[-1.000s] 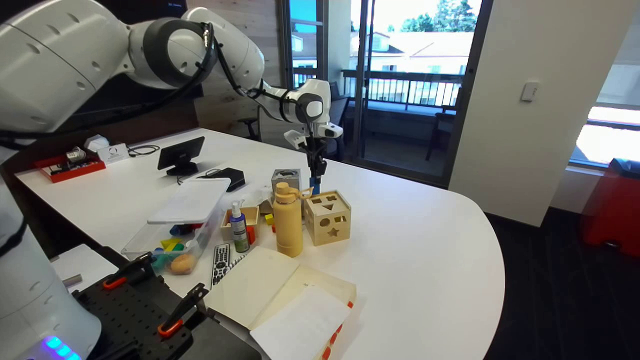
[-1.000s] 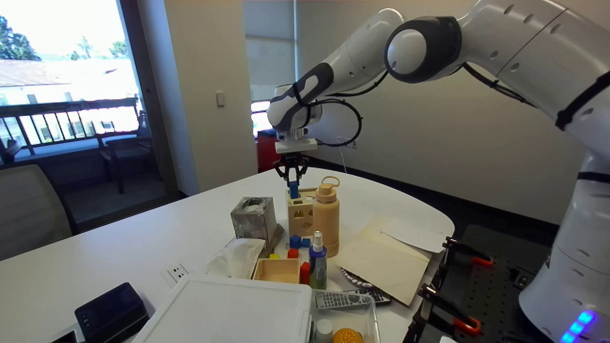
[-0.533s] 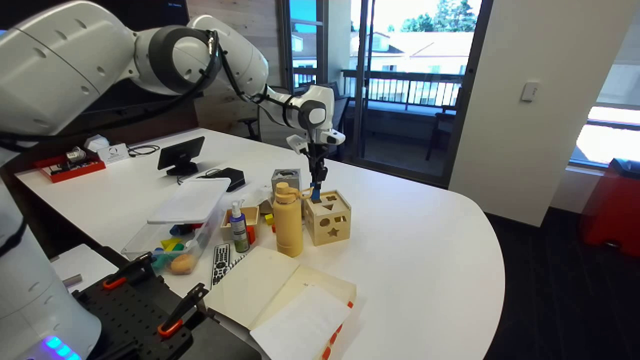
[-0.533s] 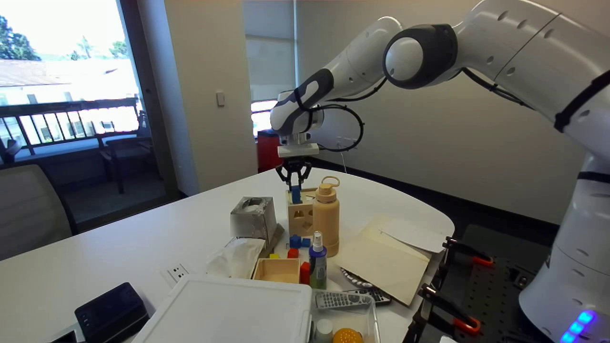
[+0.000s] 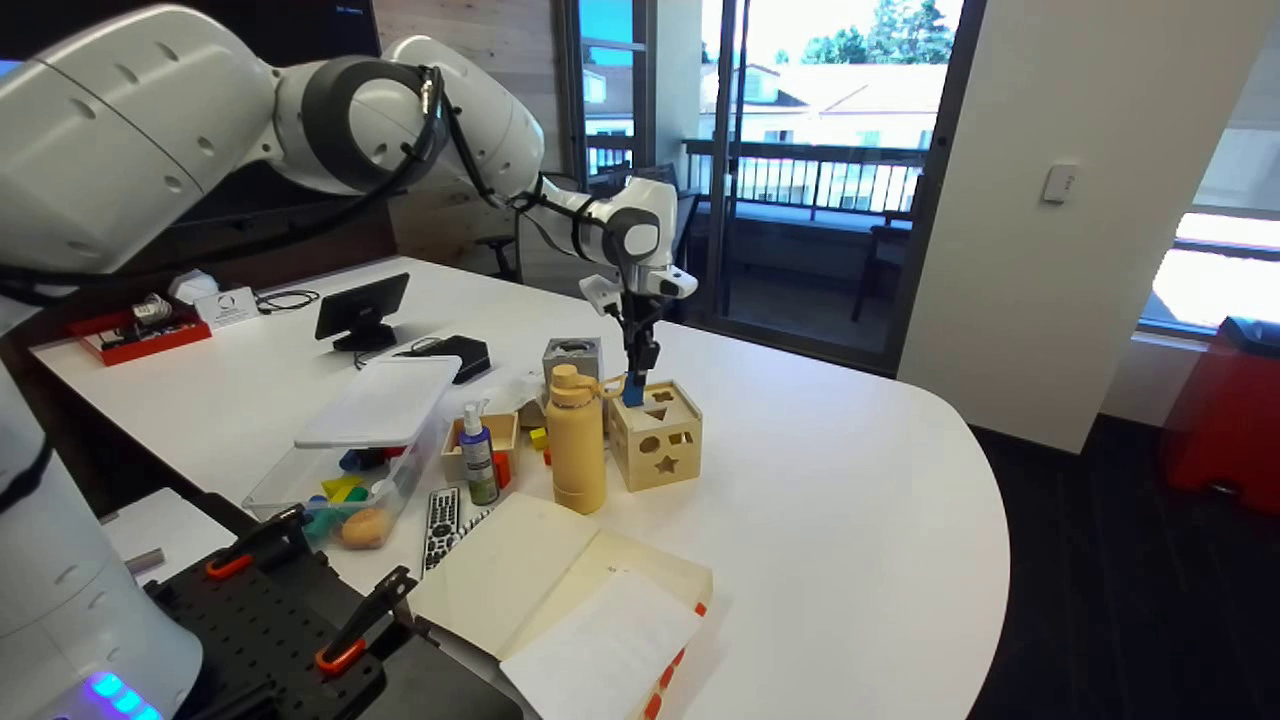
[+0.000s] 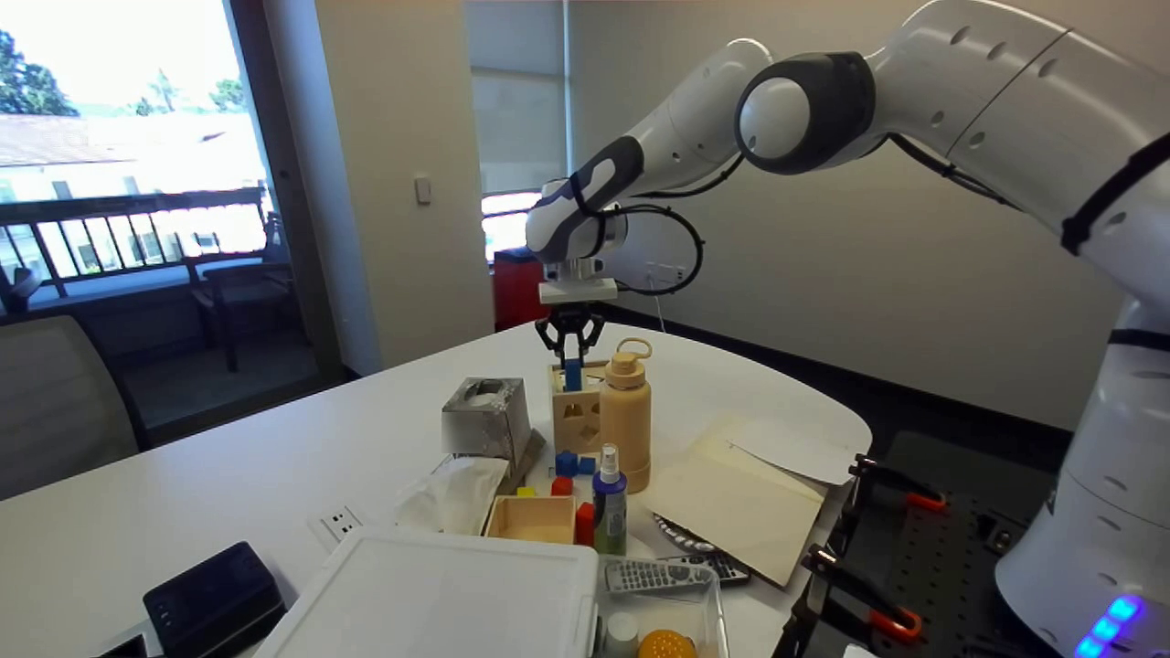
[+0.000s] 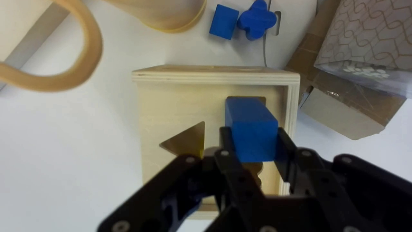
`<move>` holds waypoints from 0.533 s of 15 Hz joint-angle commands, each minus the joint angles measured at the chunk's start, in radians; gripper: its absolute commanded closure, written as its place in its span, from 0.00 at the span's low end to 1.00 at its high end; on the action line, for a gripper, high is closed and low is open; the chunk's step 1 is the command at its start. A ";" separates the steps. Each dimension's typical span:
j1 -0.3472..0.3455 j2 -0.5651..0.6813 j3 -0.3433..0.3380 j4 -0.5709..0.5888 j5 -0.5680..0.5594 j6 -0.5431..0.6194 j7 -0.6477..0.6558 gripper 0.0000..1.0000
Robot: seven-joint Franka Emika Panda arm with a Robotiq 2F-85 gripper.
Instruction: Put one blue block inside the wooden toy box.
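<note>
My gripper (image 7: pixel 252 140) is shut on a blue rectangular block (image 7: pixel 248 111). In both exterior views the gripper (image 5: pixel 640 366) (image 6: pixel 573 351) points down over the top of the wooden toy box (image 5: pixel 656 455) (image 6: pixel 576 426), with the block (image 5: pixel 633 391) (image 6: pixel 573 376) upright beneath it. In the wrist view, the block covers most of a rectangular hole in the box's top (image 7: pixel 170 106). The hole's dark edge shows at the block's far right corner. Whether the block's lower end is in the hole or just above it, I cannot tell. A triangular hole and a partly hidden rounded hole lie beside it.
A yellow bottle (image 5: pixel 577 450) (image 6: pixel 625 425) stands close beside the box. A tissue box (image 6: pixel 489 419) (image 7: pixel 370 35) is on another side. A small blue block (image 7: pixel 224 22) and a blue clover-shaped block (image 7: pixel 257 19) lie on the table by the box.
The gripper has lowered with the blue block and moved slightly across over the box's top face. In the last half second it has shifted slightly further across.
</note>
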 commanded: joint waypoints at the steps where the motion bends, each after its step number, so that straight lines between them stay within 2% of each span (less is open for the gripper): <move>1: -0.002 0.016 -0.010 0.028 0.029 -0.010 -0.011 0.91; 8: 0.005 0.034 -0.010 0.040 0.026 -0.011 -0.005 0.91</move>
